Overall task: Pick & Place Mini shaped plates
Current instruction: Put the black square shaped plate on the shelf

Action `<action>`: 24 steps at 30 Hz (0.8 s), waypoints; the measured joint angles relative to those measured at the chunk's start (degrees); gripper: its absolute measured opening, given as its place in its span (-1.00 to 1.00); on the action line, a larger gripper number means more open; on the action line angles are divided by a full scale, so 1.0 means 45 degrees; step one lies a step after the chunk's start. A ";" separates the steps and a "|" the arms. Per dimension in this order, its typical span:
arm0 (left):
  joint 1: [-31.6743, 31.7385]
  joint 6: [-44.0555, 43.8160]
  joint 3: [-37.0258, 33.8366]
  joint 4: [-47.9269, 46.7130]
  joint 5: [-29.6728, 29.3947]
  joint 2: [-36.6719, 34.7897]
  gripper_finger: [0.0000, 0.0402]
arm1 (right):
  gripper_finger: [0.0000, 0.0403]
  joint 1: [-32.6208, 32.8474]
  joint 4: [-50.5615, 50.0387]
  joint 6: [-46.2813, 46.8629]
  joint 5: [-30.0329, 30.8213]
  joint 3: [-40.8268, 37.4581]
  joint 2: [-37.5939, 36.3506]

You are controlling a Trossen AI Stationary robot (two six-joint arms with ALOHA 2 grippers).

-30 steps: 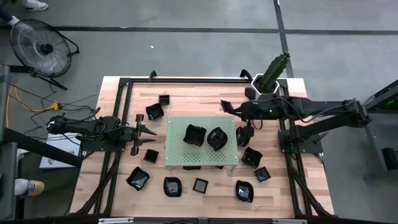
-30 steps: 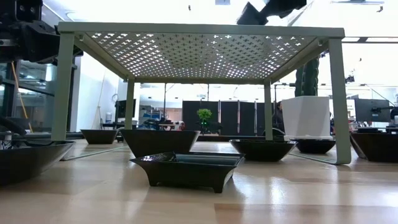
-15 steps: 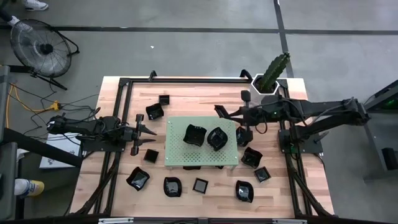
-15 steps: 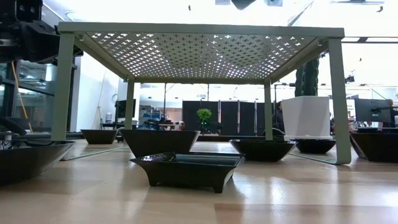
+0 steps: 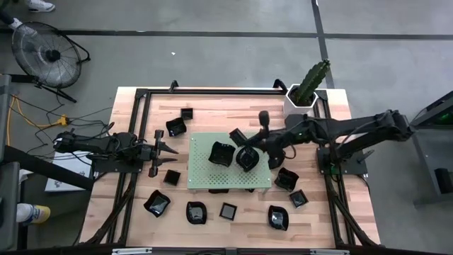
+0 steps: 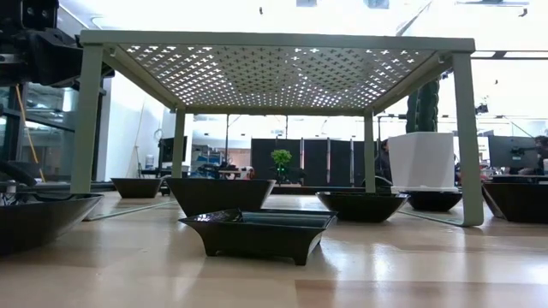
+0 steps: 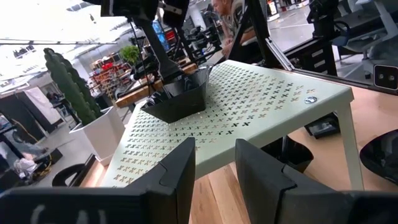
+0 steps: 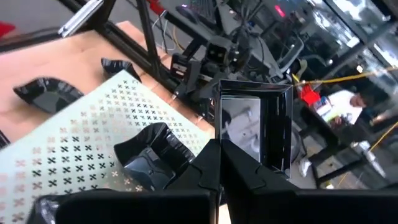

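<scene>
Small glossy black dishes lie scattered on the wooden table around a green perforated board (image 5: 230,173). Two of them, a petal-edged dish (image 5: 221,153) and a rounder one (image 5: 247,157), rest on the board's top. My right gripper (image 5: 243,139) reaches from the table's right over the board's far right part and is shut on a square dish (image 5: 237,134), which the right wrist view (image 8: 255,121) shows open side toward the camera. My left gripper (image 5: 166,149) waits open at the board's left edge, level, touching nothing. My right gripper (image 8: 219,158) pinches the square dish by one side wall (image 8: 249,163) between its two fingers. The fingers come from the table's right. The dish stands on edge past the fingertips, lifted clear above the board, open side facing back toward the wrist.
Loose dishes lie left of the board (image 5: 176,127), (image 5: 171,176), along the near side (image 5: 196,212), (image 5: 228,210), (image 5: 278,217) and to the right (image 5: 286,178). A white pot with a cactus (image 5: 303,95) stands at the far right corner. Black rails frame the table.
My right gripper has travelled from beyond the board's far right corner toward the table's left and near side, ending over the board, and has turned on the way with the square dish. It has left the top of the low view. Left arm still.
</scene>
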 joint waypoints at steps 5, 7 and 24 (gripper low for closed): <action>0.0000 0.0000 0.0000 0.0000 0.0004 0.0005 -0.45 | -1.00 0.0000 0.0367 -0.1031 -0.0182 0.0000 0.0556; 0.0000 0.0000 0.0000 0.0005 0.0000 0.0005 -0.45 | -1.00 0.0000 0.0495 -0.1079 -0.0195 0.0000 0.0666; 0.0005 0.0248 0.0055 0.0023 -0.0534 0.0000 -0.45 | -1.00 0.0000 0.0535 -0.0868 -0.0265 0.0000 0.0632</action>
